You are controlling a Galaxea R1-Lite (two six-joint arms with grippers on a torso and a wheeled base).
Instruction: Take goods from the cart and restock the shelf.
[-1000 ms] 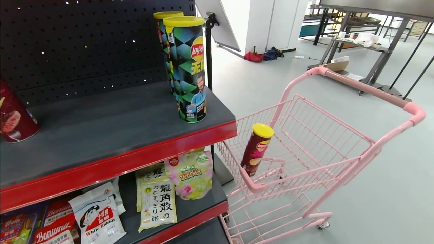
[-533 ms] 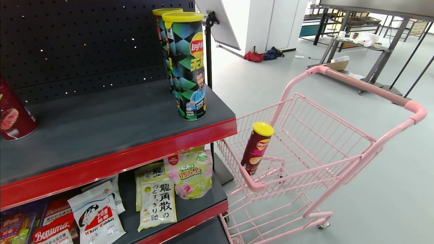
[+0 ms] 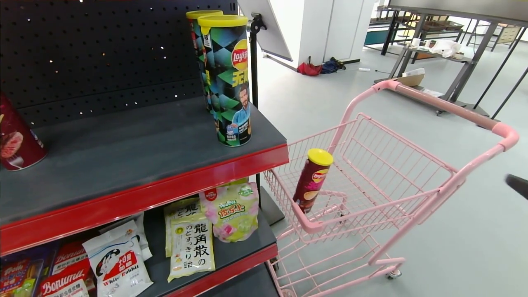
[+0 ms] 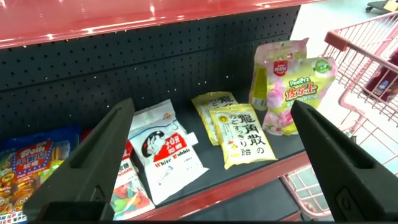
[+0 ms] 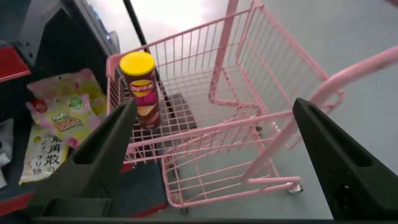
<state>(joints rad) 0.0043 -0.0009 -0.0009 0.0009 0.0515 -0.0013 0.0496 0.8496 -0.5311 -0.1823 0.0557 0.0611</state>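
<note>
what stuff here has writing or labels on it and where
Green can on the top shelf: round logo, large characters beneath.
Maroon can in the cart: small logo under its lid.
White bag: lettering on a red band.
Yellow pouch: big dark characters down the front.
Pink pouch: coloured lettering.
Red can: too cut off to read.

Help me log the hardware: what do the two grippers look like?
The left gripper and right gripper look alike: each has two matte, dark grey fingers, broad at the base and tapering like wedges to blunt tips. A small round symbol is moulded near one finger's base.
</note>
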